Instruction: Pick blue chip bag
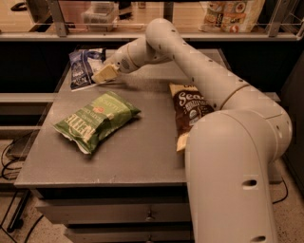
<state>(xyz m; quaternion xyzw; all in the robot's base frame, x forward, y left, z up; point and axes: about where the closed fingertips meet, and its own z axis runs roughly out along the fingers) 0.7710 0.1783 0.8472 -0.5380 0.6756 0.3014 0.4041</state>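
Note:
The blue chip bag [83, 67] lies at the far left corner of the grey table [142, 152], dark navy with a pale panel. My gripper [103, 75] reaches over the table on the long white arm and sits just right of the bag, at its right edge, close above the tabletop. Whether it touches the bag cannot be told.
A green chip bag [97, 119] lies in the left middle of the table. A brown and yellow "Sea Salt" bag [190, 111] lies to the right, partly behind my arm. A shelf with containers [99, 12] runs behind the table. Drawers [114, 213] sit below.

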